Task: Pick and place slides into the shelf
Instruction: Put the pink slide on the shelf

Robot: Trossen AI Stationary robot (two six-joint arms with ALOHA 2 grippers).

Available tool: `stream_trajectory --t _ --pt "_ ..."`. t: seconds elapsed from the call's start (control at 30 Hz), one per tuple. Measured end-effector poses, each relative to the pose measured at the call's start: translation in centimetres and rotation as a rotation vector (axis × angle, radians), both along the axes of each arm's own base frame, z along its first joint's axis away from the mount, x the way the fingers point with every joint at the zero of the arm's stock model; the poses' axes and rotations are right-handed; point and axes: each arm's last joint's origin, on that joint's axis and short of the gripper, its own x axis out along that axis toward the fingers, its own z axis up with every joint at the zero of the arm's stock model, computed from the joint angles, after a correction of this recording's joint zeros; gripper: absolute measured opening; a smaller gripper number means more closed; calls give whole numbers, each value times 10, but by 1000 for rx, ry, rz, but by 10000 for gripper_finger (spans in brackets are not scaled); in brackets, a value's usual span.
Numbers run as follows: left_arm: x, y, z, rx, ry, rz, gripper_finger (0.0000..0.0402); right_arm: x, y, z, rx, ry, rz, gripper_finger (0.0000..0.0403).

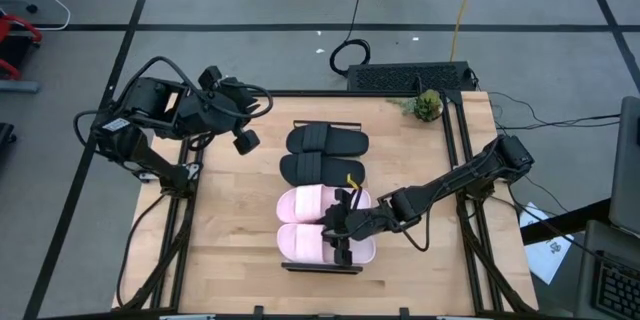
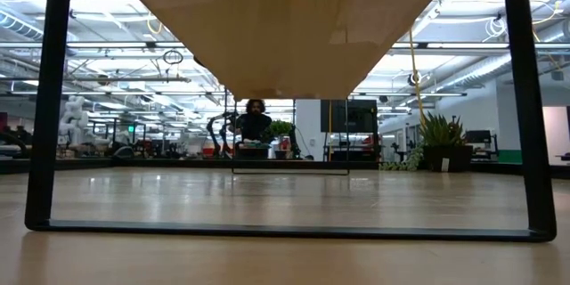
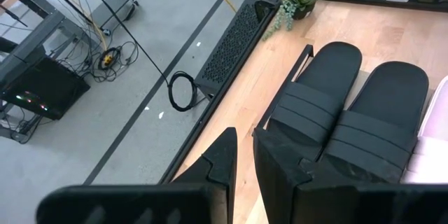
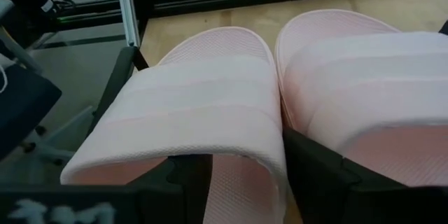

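Four slides lie side by side on the shelf [image 1: 298,266], whose black end frames show at the far and near ends. The black pair [image 1: 325,155] is farther; the far pink slide [image 1: 310,203] and near pink slide [image 1: 310,244] follow. My right gripper [image 1: 342,235] reaches in from the right at the near pink slide [image 4: 203,105] and is still part open around it. My left gripper [image 1: 246,141] hovers raised over the table's far-left part, fingers almost together, with the black pair [image 3: 350,112] ahead of it. The low view shows the shelf's underside [image 2: 285,27] and frame. My right gripper is at the near pink slide, by the side of its strap [image 4: 269,147] that faces the other pink slide. One finger [image 4: 185,178] is under the strap, the other finger [image 4: 318,178] outside, between the two slides. It comes slanting down from the table's right. The slide rests flat on the shelf.
A small potted plant [image 1: 427,106] stands at the table's far-right corner, beside a black perforated box [image 1: 410,77]. Black rails [image 1: 170,230] run along both table sides. Bare tabletop [image 1: 235,230] lies left of the shelf. A person [image 2: 256,120] sits far off in the room.
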Motion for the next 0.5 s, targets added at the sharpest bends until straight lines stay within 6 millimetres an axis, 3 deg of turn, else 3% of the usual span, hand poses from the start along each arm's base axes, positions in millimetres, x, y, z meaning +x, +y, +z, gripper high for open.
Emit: stream_trajectory --t 0.5 --pt "0 0 0 1 0 1 53 -2 2 -2 13 33 19 162"
